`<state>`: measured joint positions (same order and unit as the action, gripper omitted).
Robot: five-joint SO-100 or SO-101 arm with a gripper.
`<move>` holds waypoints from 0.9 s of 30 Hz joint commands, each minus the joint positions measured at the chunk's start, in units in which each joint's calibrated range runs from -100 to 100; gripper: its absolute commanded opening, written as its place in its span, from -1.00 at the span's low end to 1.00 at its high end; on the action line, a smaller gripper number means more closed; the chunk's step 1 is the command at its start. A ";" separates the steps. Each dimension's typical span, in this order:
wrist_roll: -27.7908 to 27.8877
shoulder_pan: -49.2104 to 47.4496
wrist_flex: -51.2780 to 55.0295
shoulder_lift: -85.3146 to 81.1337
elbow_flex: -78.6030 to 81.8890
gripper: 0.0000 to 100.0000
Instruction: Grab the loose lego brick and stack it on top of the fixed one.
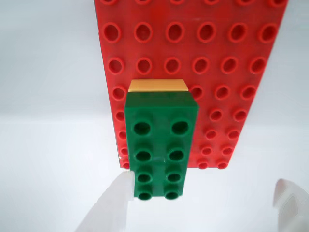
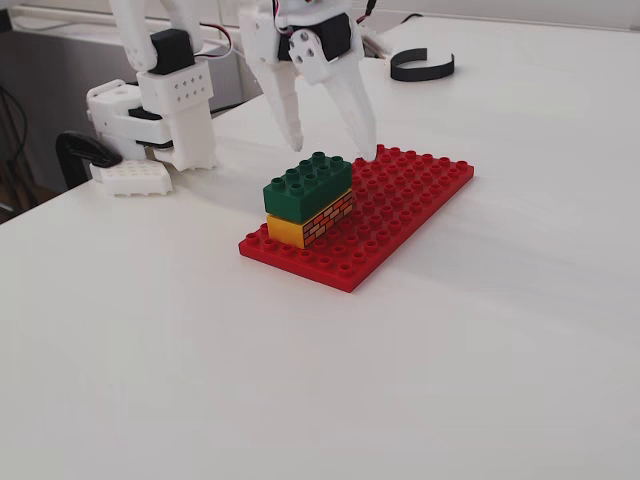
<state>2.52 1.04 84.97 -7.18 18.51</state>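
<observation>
1. Green plastic, the loose lego brick (image 2: 308,182) sits on the fixed one (image 2: 312,218), between my jaws but below their tips.
2. My gripper (image 2: 336,151) stands wide apart and holds nothing; in the wrist view one finger (image 1: 116,195) is just beside the green brick's near corner.
3. I judge the risk is at lifting away: a finger catching that corner could tilt the brick if it is not pressed fully.
4. Under both lies the red baseplate (image 2: 420,190).

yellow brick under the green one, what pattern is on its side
A red-brown brick-wall pattern on the yellow brick, clearest in the fixed view.
</observation>
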 commanded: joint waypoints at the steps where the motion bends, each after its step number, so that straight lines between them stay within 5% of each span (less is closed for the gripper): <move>1: 0.14 -0.67 6.09 -1.88 -8.91 -0.40; 8: 0.25 -0.67 14.42 -2.65 -22.03 -0.44; 13: 0.25 -0.67 14.42 -12.81 -23.94 -1.00; 20: 0.35 -0.67 12.25 -37.19 -16.42 -0.98; 27: 1.45 -0.30 0.98 -65.56 11.27 -0.98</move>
<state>3.77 0.59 91.80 -58.90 15.53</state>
